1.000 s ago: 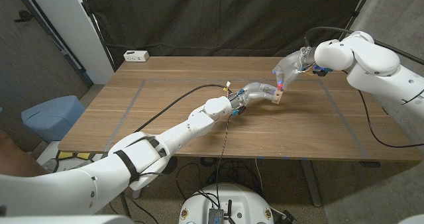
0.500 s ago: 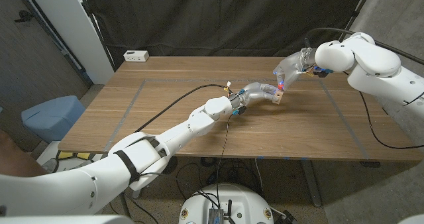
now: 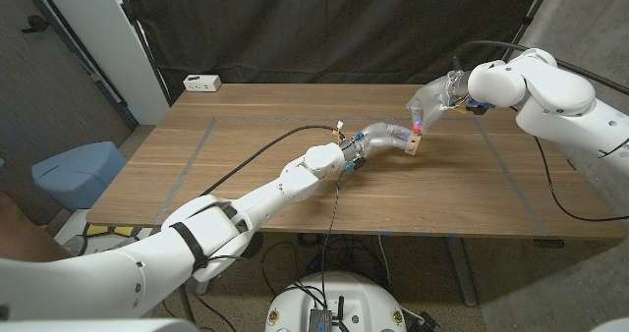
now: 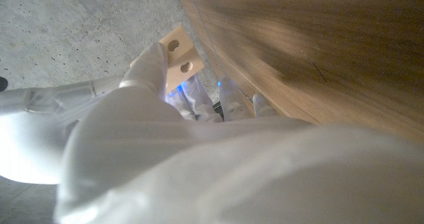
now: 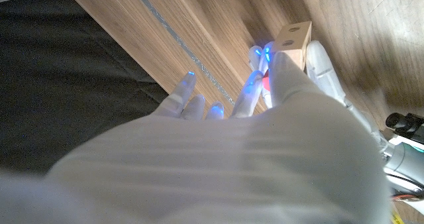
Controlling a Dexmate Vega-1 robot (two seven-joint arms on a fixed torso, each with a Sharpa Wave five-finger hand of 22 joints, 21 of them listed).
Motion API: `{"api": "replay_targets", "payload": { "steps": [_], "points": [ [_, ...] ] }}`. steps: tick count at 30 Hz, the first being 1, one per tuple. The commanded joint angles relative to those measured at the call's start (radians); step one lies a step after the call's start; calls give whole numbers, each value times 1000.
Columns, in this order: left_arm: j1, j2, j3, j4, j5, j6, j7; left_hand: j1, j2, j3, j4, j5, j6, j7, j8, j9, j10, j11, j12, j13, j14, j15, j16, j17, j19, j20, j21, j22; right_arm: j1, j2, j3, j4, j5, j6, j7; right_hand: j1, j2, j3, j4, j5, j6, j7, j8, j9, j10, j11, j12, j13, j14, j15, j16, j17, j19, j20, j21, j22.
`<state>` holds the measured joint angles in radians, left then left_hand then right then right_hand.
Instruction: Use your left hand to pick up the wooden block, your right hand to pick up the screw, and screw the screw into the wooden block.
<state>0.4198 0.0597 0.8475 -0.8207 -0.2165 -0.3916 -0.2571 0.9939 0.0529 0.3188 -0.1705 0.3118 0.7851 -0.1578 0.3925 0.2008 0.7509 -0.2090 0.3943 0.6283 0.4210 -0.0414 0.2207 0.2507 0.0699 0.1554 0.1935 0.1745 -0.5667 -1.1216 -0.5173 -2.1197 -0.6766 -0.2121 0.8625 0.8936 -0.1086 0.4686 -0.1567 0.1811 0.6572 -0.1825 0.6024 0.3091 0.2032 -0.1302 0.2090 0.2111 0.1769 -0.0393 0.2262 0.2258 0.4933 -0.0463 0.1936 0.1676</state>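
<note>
Head view placed the wooden block [image 3: 413, 143] toward one o'clock on the counter [image 3: 246, 175], lifted off the surface and held by our left robot hand [image 3: 378, 138]. Our right robot hand [image 3: 428, 104] met it from the two o'clock side, fingertips at the block with a small red item pinched there (we took it for the screw [image 3: 417, 128], though it was too small to be sure). Left wrist view showed the block as pale and square-edged, with two round holes in its face. We judged it light, stiff and unlikely to crush, so a firm hold across its flat sides, clear of the holes, suited it. The screw seemed the harder part: tiny, hard and easily dropped, best pinched at its head and kept in line with a hole.
</note>
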Motion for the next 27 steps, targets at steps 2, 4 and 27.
{"api": "replay_targets", "payload": {
  "steps": [2, 4, 27],
  "points": [
    [-6, -6, 2, 15, -1, -7, -7, -49, 44, 36, 24, 4, 41, 3, 9, 17, 11, 0, 9, 3, 11, -70, -2, 3, 3, 3, 7, 6, 3, -6, -2, -12, -20, -10, 25, -3, -9, 3, -3, -2, -42, -8, -16, 2, -19, 0, -10, 2, -9, -75, -3, 1, -11, -60, -4, 2],
    [-6, -7, 2, 17, -1, -8, -6, -49, 45, 37, 24, 4, 40, 3, 8, 17, 11, -1, 9, 3, 10, -70, -2, 4, 3, 4, 7, 6, 2, -8, 0, -14, -19, -8, 25, -5, -12, 2, -3, -2, -56, -13, -21, 1, -29, 1, -14, 2, -14, -71, -5, 1, -14, -56, -5, 2],
    [0, 0, 5, -5, 4, -2, -6, -50, 44, 38, 21, 4, 39, 6, 6, 17, 10, -1, 9, 2, 11, -71, -2, 3, 3, 3, 7, 5, 11, -13, 4, -41, -27, 11, 77, -48, -47, -20, 3, 5, -207, -36, -88, -17, -108, 5, -24, 5, -77, -41, -25, -2, -76, 30, -12, 4]
  ]
}}
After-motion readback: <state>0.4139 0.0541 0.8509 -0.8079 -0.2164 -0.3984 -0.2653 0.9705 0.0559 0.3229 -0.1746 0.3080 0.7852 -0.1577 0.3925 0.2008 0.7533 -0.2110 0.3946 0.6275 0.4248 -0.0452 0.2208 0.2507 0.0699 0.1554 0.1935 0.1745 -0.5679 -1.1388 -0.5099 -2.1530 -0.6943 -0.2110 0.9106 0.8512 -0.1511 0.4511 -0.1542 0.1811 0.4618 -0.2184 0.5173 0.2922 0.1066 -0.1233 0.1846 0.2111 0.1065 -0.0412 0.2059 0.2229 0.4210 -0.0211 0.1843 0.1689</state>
